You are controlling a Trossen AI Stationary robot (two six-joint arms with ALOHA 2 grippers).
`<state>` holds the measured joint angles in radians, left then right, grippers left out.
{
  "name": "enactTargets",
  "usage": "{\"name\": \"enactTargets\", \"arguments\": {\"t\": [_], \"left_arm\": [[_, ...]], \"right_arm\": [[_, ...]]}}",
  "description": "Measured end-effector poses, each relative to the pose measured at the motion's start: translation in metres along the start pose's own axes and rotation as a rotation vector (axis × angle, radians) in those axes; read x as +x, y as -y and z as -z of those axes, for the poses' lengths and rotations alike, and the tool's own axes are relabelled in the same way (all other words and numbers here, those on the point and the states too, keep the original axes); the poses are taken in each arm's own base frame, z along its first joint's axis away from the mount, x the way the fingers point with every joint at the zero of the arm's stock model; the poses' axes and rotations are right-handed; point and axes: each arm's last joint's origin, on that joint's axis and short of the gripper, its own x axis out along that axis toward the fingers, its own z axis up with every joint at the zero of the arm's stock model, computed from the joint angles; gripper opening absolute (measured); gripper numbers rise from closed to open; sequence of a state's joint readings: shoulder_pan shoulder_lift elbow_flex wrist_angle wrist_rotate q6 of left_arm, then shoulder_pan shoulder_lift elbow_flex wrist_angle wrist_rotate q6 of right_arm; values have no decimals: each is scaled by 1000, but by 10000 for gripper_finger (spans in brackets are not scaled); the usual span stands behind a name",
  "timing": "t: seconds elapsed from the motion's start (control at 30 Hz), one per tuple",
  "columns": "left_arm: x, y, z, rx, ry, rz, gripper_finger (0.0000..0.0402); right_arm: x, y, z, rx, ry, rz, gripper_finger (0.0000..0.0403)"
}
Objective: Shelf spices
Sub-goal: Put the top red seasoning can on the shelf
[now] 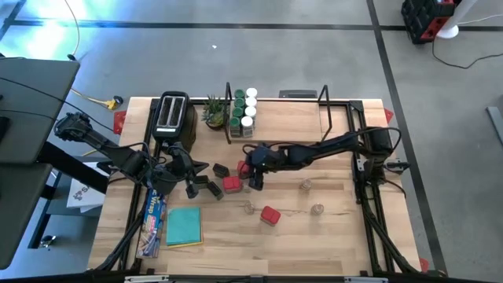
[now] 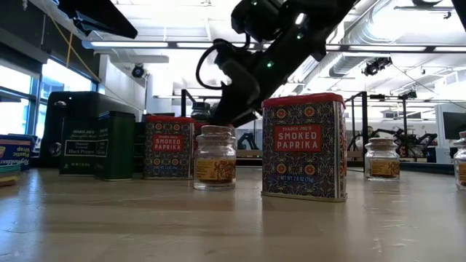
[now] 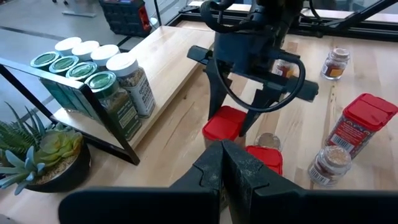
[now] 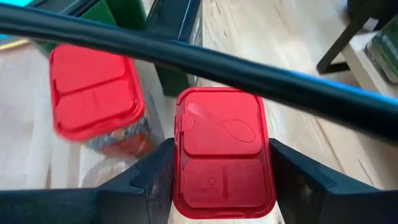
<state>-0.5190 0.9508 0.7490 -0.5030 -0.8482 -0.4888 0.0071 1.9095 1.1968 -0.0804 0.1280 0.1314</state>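
Gripping a red tin [image 4: 222, 149], right hand [image 4: 221, 180] closed on it, another red tin [image 4: 96, 93] seemingly touching.

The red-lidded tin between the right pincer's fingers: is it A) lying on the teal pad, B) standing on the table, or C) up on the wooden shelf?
B: the right pincer grips the red-lidded paprika tin, which stands upright on the light wooden table, not on the wooden shelf.

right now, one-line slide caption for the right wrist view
Right gripper gripping a red-lidded spice tin, fingers closed on either side, a second red tin beside it.
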Motion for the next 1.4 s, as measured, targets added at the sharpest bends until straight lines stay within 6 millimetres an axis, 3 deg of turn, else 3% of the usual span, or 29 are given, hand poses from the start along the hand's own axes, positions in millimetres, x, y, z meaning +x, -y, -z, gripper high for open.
{"name": "enactTargets", "arguments": {"t": [0.13,0.43,0.53,0.67,0.9,1.07,1.23,1.4], "left_arm": [[0,0,0,0,0,0,3],[0,0,0,2,0,-1,3],[0,0,0,2,0,0,3],[0,0,0,2,0,0,3],[0,0,0,2,0,0,3],[0,0,0,1,1,0,3],[0,0,0,0,1,-1,3],[0,0,0,-1,2,0,3]], "right_arm": [[-16,1,-5,-1,-4,-5,206],[-82,12,-19,-45,-25,103,206],[-104,25,-21,-83,-43,158,206],[-118,64,-22,-112,-80,243,206],[-95,154,-19,-120,-44,195,206],[-77,207,-10,-146,36,163,206],[-67,244,-1,-136,120,182,206],[-58,261,7,-118,145,182,229]]}}
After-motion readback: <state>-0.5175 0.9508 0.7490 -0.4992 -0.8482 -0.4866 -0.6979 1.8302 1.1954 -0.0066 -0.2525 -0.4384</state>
